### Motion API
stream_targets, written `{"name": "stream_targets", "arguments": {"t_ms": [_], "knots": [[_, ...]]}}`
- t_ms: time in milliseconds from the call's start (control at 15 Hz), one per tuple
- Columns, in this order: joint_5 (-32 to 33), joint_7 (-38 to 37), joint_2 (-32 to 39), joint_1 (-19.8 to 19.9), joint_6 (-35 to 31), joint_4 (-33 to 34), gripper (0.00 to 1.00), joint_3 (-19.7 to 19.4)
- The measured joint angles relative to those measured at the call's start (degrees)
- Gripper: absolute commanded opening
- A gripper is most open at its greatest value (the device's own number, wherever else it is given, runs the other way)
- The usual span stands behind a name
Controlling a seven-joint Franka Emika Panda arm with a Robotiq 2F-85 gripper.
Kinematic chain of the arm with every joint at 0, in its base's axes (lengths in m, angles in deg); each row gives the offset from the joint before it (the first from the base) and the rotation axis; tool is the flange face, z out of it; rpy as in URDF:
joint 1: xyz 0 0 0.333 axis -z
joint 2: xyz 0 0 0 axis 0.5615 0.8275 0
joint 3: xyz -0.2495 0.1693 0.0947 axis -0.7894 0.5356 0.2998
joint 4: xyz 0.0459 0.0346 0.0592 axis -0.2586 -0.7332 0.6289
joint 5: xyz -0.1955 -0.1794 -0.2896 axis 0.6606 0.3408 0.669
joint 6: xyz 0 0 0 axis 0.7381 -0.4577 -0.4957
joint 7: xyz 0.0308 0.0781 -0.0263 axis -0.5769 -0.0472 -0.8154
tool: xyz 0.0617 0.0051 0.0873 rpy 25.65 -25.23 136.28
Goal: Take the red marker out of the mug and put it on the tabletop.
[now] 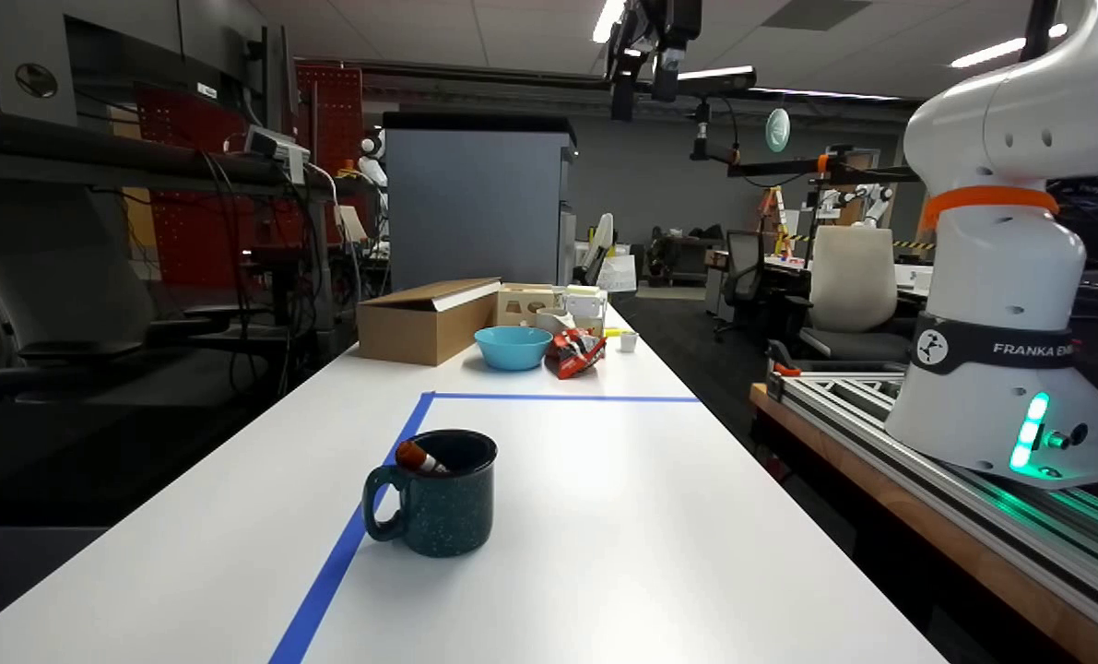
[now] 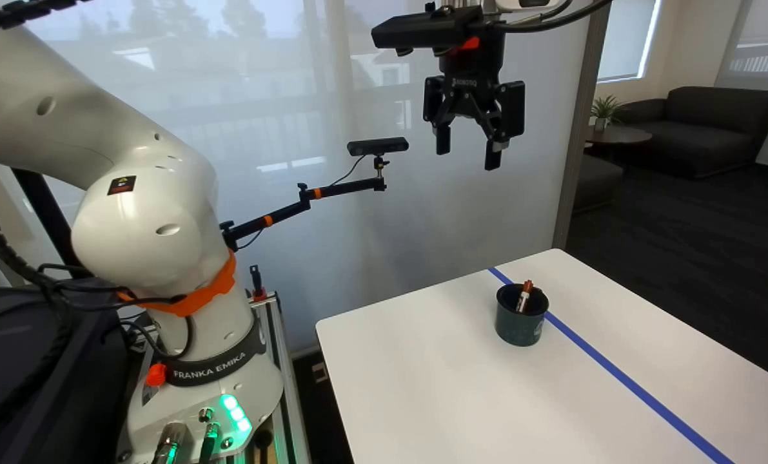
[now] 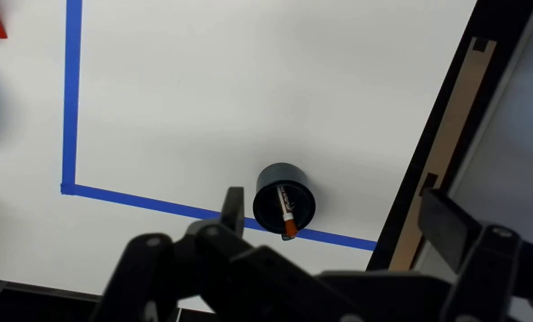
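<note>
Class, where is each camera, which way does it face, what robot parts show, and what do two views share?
Exterior view: seemingly above one end of the table, facing along it; arm, fingers show.
Exterior view: raised beside the base, facing down across the table; arm, fingers show.
Wrist view: overhead, facing down at the mug; fingers show.
Both exterior views share mug, marker, arm.

One mug [image 1: 452, 516], one marker [image 2: 524, 300] and one tabletop [image 1: 650, 553] were counted. One gripper [image 2: 468, 153] was listed, its fingers [image 2: 443, 140] numbering two. Strips of blue tape [image 3: 71, 89] totalled two. One bowl [image 1: 513, 352], one red packet [image 1: 574, 355] and one potted plant [image 2: 606, 108] were also recorded.
</note>
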Motion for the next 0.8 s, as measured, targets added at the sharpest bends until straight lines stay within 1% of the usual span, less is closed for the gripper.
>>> {"name": "stream_targets", "arguments": {"t_ms": [333,467,600,800], "knots": [[0.0,0.0,0.0,0.0,0.0,0.0,1.00,0.0],[0.0,0.0,0.5,0.0,-1.3,-0.2,1.00,-0.2],[0.0,1.6,2.4,0.0,-5.0,-0.6,1.00,-1.2],[0.1,7.9,8.0,0.0,-12.9,-0.8,1.00,-3.4]]}}
